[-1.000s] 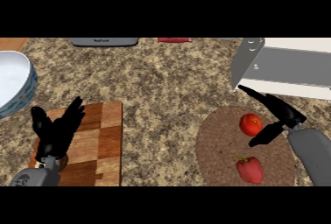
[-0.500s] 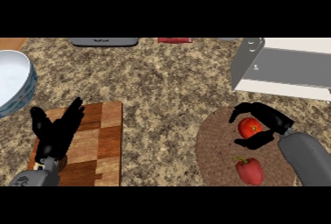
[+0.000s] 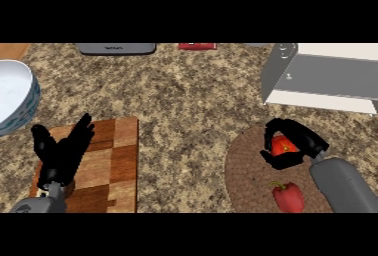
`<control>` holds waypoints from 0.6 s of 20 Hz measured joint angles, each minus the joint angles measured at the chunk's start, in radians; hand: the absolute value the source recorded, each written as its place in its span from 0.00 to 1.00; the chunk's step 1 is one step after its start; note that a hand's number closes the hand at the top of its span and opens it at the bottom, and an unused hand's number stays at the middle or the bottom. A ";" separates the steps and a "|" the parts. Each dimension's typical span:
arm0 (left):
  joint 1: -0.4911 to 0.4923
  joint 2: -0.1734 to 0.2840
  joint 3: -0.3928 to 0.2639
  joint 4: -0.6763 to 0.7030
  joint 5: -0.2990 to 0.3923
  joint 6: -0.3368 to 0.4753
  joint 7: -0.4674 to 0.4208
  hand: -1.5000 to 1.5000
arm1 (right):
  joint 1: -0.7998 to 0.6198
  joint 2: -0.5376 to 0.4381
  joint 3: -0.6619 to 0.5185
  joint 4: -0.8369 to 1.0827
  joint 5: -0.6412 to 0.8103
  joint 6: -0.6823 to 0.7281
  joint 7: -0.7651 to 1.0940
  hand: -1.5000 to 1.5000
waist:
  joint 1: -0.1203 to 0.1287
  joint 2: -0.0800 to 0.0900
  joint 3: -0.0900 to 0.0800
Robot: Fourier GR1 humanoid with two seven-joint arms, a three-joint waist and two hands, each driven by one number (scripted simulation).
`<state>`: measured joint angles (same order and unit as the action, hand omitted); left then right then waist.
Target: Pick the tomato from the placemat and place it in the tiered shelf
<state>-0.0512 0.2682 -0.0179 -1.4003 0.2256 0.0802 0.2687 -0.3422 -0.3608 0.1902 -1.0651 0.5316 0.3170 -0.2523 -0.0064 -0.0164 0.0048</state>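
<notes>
A red tomato (image 3: 283, 146) lies on the round brown placemat (image 3: 247, 170) at the right. My right hand (image 3: 304, 140) arches over it, fingers and thumb curled round it, and the tomato still rests on the mat. The grey and white tiered shelf (image 3: 325, 76) stands behind the mat at the upper right. My left hand (image 3: 60, 152) rests open, fingers up, over the wooden cutting board (image 3: 111, 165) at the lower left.
A red bell pepper (image 3: 289, 196) lies on the placemat's near part, beside my right forearm. A white bowl (image 3: 15, 100) sits at the left edge. A dark grey flat object (image 3: 117, 48) and a small red item (image 3: 196, 46) lie along the back edge.
My right hand has come down from beside the shelf onto the tomato and its fingers have closed round it. The left hand has stayed still.
</notes>
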 measured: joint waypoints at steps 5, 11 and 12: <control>0.002 0.006 0.012 0.003 0.003 -0.004 0.013 0.50 | 0.046 0.014 -0.015 -0.149 0.045 -0.051 0.261 1.00 | -0.013 -0.001 0.000; 0.023 0.001 0.021 -0.005 -0.003 0.000 -0.001 0.50 | 0.115 0.047 -0.047 -0.511 0.033 -0.087 0.478 1.00 | -0.030 -0.004 0.002; 0.022 -0.002 0.020 -0.008 -0.005 0.005 0.004 0.50 | 0.126 0.045 -0.053 -0.575 0.036 -0.090 0.511 1.00 | -0.031 -0.004 0.002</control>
<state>-0.0288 0.2663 0.0022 -1.4080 0.2208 0.0850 0.2729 -0.2159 -0.3156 0.1369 -1.6400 0.5679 0.2269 0.2582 -0.0375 -0.0202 0.0070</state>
